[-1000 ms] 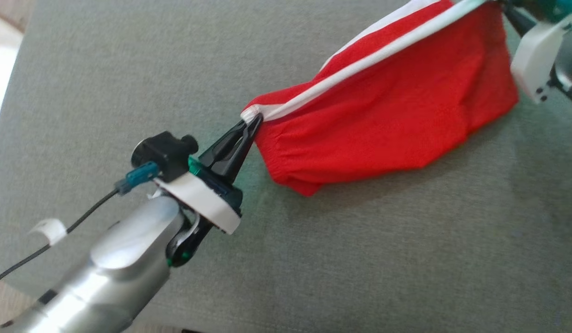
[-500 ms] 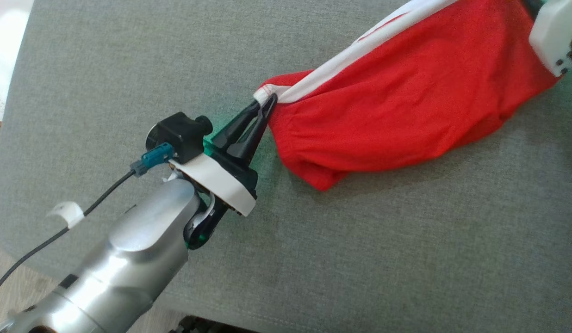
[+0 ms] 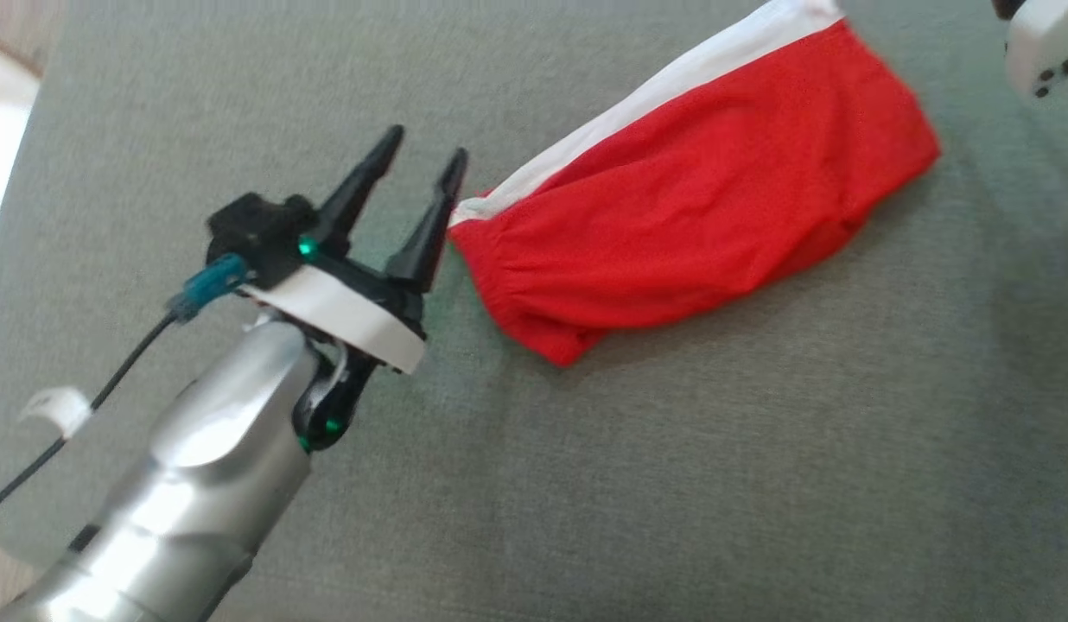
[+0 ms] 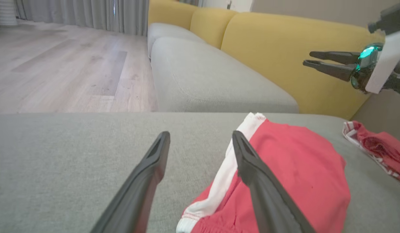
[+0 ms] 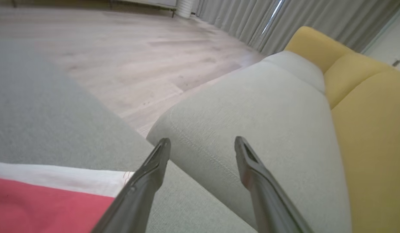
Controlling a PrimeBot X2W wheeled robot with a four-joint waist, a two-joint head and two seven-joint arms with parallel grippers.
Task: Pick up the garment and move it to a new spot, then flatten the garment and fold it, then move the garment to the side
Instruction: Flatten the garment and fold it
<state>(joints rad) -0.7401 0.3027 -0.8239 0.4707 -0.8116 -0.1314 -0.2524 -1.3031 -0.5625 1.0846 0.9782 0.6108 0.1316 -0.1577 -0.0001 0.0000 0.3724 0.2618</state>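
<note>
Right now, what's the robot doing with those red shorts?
Nothing is being held at this moment. The shorts lie loose and a little rumpled on the grey cushion, with the white side stripe along one edge. The left gripper stands open beside the stripe's near end. The right gripper is open near the far end, lifted off the cushion. Flattening and folding seem not yet done.

Right hand [image 3: 1039,43] cropped at head view's top-right corner. Garment [image 3: 698,199] clipped at top edge; red cloth [image 4: 378,149] cut by left wrist view's right edge.
</note>
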